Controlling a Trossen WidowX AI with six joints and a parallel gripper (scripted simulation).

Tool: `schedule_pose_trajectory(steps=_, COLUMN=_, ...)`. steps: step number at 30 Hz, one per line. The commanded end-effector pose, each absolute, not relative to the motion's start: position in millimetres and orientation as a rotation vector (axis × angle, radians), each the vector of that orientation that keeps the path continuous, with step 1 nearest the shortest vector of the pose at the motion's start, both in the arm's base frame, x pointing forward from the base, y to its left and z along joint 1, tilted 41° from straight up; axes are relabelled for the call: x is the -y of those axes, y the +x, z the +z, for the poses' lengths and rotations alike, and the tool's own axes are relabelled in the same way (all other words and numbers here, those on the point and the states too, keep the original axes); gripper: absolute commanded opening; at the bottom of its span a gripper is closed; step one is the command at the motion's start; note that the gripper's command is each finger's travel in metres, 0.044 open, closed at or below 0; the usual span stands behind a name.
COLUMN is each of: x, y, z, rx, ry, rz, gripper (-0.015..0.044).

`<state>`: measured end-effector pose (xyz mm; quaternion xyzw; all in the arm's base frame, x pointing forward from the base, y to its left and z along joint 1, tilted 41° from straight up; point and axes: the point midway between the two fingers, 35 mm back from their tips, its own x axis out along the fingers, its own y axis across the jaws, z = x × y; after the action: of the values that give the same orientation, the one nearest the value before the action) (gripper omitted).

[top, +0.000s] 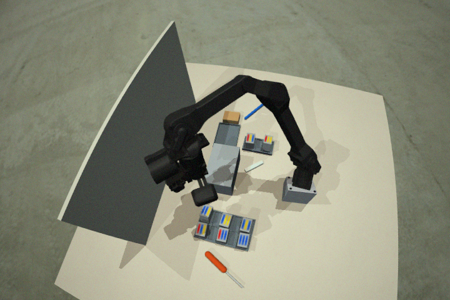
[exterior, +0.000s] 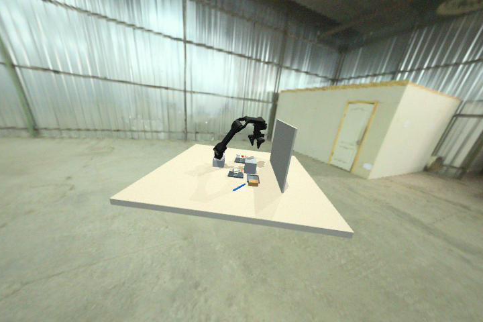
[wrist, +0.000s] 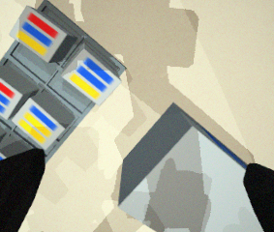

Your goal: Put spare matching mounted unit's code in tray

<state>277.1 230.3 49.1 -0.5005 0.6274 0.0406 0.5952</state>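
Note:
The mounted unit, a large grey box [top: 224,155] [exterior: 250,166] [wrist: 228,193], stands mid-table; only a sliver of blue [wrist: 228,148] shows on its back, so its code cannot be read. The tray [top: 227,134] [exterior: 253,177] is shallow, grey and empty. Several striped spares stand in a grey rack [top: 234,231] [wrist: 100,54], among them blue-blue-yellow [top: 205,211] [wrist: 91,78], red-blue-yellow [top: 201,229] [wrist: 38,33], red-blue-blue [top: 222,234] [wrist: 1,92] and blue-yellow-yellow [top: 225,220] [wrist: 37,123]. My gripper [top: 190,190] [exterior: 255,145] [wrist: 148,167] is open and empty, high above the table beside the unit.
A tall dark panel [top: 126,134] [exterior: 282,155] stands behind the unit. A small rack [top: 259,145] holds two striped blocks. A brown block [top: 231,116] touches or nearly touches the tray. A blue rod [top: 254,111], a white bar [top: 254,166] and an orange screwdriver [top: 215,261] lie around.

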Motion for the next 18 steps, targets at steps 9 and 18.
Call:
schedule_pose_trajectory(steps=9, x=-250, y=125, z=-69, rx=-1.488, ry=-1.91, rz=0.84, gripper=0.044)
schedule_pose_trajectory(steps=18, x=-245, y=119, z=-80, rx=-1.484, ry=-1.941, rz=0.872, gripper=0.0387)
